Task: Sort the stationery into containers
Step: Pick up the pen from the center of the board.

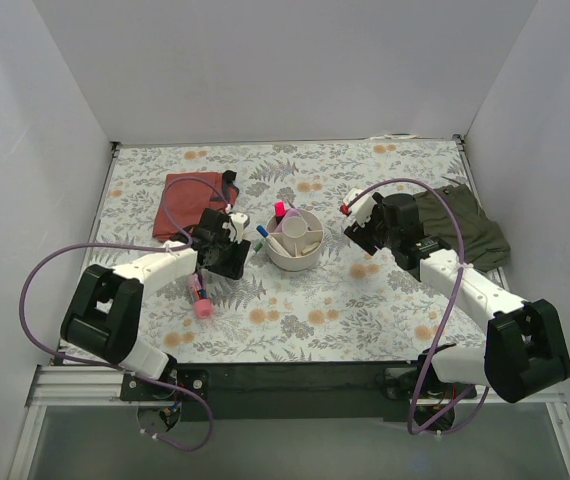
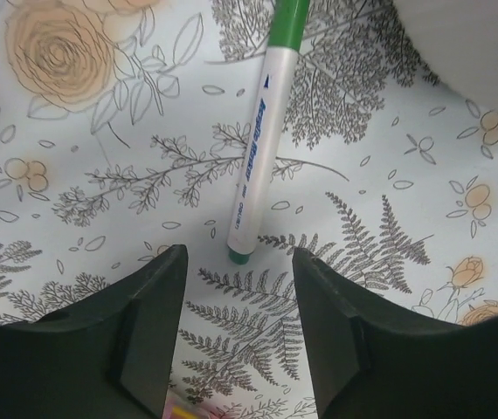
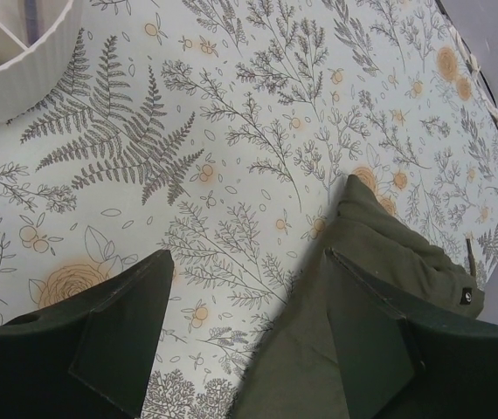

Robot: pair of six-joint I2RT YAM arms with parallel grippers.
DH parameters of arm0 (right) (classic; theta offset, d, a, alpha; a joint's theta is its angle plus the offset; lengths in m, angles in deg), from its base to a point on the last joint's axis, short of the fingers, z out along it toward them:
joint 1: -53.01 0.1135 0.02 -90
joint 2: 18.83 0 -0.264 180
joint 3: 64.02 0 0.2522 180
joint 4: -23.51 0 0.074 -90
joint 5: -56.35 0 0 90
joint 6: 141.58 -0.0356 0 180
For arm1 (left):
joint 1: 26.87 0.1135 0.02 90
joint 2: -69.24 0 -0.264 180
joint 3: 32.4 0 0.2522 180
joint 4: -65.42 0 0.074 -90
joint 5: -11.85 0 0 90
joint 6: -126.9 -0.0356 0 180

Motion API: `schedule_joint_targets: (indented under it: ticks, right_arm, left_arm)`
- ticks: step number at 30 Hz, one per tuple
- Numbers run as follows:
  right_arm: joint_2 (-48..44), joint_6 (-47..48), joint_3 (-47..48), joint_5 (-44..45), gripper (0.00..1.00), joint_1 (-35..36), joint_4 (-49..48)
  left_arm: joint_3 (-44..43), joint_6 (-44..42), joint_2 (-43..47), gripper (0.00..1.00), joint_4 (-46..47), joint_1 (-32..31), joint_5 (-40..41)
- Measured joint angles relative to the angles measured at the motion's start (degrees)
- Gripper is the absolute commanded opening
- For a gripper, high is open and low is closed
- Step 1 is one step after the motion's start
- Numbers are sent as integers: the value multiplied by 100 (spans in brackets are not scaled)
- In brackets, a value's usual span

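Counter in floral print carries the round white organiser, set between the left pincer and the right pincer. Both pincers stand apart and empty, the right one over the edge of the olive cloth. A white marker with green ends lies flat just ahead of the left pincer's gap.

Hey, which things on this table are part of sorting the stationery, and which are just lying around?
Part of the job:
- round white plastic organiser
- white marker with green cap
- pink-capped tube lying loose
- pink-capped marker standing in the organiser

Just lying about:
- folded rust-red cloth
- olive-green cloth
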Motion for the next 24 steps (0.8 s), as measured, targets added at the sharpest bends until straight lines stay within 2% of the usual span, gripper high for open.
schedule_joint_targets:
  ticks: [5, 10, 19, 22, 23, 24]
  right_arm:
    - [48, 15, 17, -11, 77, -2, -11]
    - [157, 15, 50, -15, 77, -2, -20]
    - [173, 42, 59, -9, 76, -4, -28]
    - [173, 42, 59, -9, 77, -11, -31]
    - [173, 42, 59, -11, 76, -15, -31]
    - [173, 42, 59, -9, 76, -22, -31]
  left_arm:
    - [-468, -94, -170, 45, 42, 15, 9]
    - [-1078, -422, -848, 40, 586, 15, -160]
    - [-1342, -1036, -1670, 36, 907, 15, -605]
    - [-1370, -1099, -1696, 30, 933, 15, -686]
    - [-1370, -1113, -1700, 20, 929, 15, -710]
    - [-1370, -1115, -1707, 15, 927, 15, -726]
